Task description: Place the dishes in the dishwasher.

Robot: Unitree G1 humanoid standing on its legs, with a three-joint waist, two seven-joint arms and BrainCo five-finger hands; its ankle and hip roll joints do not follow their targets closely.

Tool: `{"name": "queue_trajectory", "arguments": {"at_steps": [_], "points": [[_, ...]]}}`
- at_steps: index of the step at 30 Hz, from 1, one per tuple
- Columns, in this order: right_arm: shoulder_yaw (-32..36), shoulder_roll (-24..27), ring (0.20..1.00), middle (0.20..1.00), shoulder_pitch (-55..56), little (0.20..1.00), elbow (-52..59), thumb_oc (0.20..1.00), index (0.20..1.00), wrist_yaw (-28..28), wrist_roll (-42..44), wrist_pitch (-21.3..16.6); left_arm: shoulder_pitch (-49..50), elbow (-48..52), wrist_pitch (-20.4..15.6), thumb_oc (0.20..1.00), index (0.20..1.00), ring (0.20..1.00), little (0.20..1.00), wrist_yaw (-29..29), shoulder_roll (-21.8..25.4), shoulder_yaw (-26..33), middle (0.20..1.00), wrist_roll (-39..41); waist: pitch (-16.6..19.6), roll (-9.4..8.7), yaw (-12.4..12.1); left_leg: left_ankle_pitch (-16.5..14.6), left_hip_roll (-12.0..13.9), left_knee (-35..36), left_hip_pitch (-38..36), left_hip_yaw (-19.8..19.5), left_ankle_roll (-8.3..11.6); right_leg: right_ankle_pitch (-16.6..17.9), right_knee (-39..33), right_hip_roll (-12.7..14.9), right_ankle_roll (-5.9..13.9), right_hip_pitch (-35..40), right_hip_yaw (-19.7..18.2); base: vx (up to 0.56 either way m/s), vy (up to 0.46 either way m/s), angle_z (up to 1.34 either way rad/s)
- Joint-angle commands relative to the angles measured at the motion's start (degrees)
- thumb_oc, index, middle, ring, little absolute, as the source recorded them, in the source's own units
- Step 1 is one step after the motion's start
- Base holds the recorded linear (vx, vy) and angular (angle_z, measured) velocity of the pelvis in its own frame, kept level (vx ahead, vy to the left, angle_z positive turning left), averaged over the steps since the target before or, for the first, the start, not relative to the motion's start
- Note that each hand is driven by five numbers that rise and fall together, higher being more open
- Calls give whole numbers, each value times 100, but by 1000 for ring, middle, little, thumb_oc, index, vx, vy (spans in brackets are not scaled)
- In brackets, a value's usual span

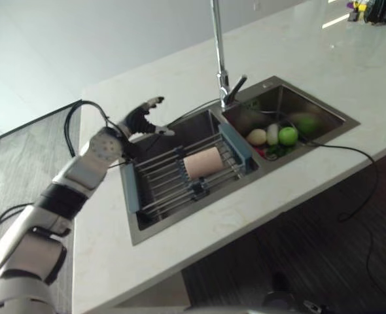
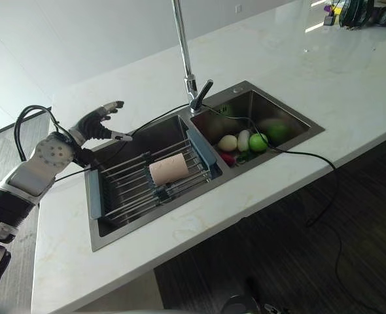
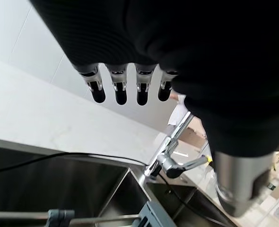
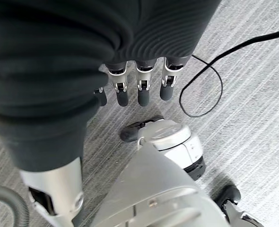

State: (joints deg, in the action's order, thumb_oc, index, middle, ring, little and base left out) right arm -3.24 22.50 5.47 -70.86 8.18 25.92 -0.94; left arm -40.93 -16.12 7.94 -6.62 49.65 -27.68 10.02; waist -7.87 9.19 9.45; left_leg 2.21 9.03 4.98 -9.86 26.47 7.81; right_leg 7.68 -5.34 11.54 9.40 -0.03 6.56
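Pinkish-beige cup (image 1: 202, 162) lies on its side on the wire rack (image 1: 173, 180), long axis running roughly across the rack, side to side in the head views; which end is the mouth can't be told. Rack has blue end pieces and spans the left basin of the steel double sink (image 1: 138, 230), set into the white marble bench (image 1: 298, 55). Right basin holds a green apple (image 1: 288, 135), a pale round fruit (image 1: 256, 137) and a whitish oblong piece (image 1: 272, 134), bunched together, touching. Tall chrome faucet (image 1: 222, 78) stands behind the divider between basins. Thin black cable runs from the right basin over the bench's front edge.

Left hand (image 1: 142, 120) hovers over the back left corner of the sink, well apart from the cup, fingers spread straight, holding nothing. Right hand (image 4: 130, 90) hangs over grey carpet, fingers straight, empty.
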Motion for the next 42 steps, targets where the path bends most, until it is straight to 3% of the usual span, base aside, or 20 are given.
{"name": "queue_trajectory", "arguments": {"at_steps": [1,6,25,42], "points": [[179,16,1000,1000,-157,1000,35,1000,1000,50,115,-149,-584,-403,50,1000,1000,1000,1000,69,231,288,1000,-154,-248,-230,137,-410,-12,-657,189,-96,-169,-334,352,312,331,184,86,46,42,-21],[256,127,1000,1000,-121,1000,143,1000,1000,130,365,-198,-547,-771,-79,1000,1000,1000,1000,2,83,64,1000,-220,-442,-137,272,-418,-69,-722,321,-46,-191,-279,391,430,378,10,-31,-1,33,-14],[449,330,1000,1000,-254,1000,445,1000,1000,-12,802,-76,-636,-284,-184,1000,1000,1000,1000,-140,-233,-364,1000,-280,-912,-14,435,-435,-119,-956,660,7,-190,-178,548,668,446,-409,-149,-22,0,-2],[352,380,1000,1000,-479,1000,655,1000,1000,-79,1020,-51,-750,-291,244,1000,1000,1000,1000,-600,-434,-857,1000,-430,-1134,-4,501,-445,-66,-1090,858,9,-186,-156,693,724,459,-686,-219,-7,-3,-3]]}}
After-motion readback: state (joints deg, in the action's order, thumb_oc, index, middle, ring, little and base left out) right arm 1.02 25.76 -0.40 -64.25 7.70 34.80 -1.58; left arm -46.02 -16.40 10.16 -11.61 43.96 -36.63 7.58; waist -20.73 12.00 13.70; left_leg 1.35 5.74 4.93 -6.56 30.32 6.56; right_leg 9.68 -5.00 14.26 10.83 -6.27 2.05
